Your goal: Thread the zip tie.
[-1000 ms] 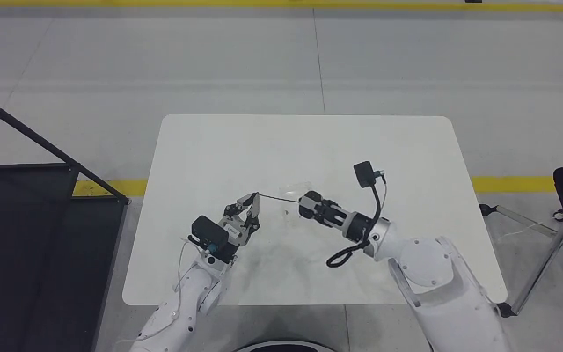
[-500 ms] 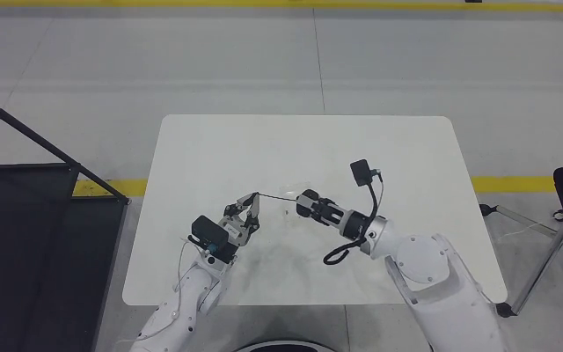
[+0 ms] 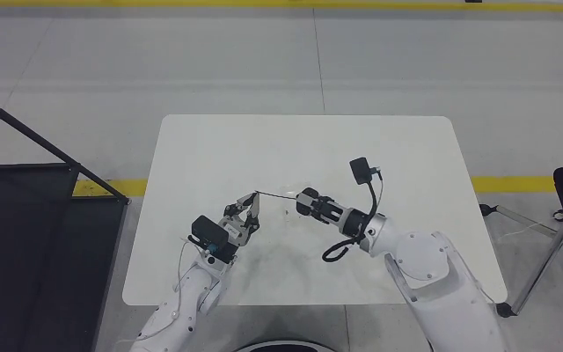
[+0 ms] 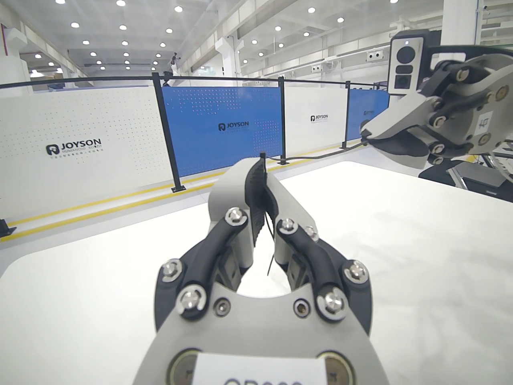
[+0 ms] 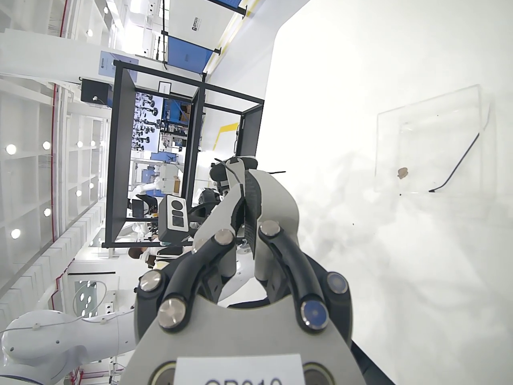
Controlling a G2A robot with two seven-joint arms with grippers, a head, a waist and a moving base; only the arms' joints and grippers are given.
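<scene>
Alignment step: left gripper [image 3: 253, 201] and, at its 3 o'clock, right gripper [image 3: 302, 195] have fingers pinching the thin black plastic zip tie [image 3: 277, 195] ends; next likely needs tip-to-head lineup.

we take this for a big industrial hall, a robot test floor. pale grey floor [image 3: 264, 62] with yellow lane tape [image 3: 519, 184] at the right edge of the top view. white and blue perforated partition panels [image 4: 192, 142] on black posts. high ceiling, rows of round lights [image 4: 120, 3]. one white table [image 3: 220, 141].
</scene>
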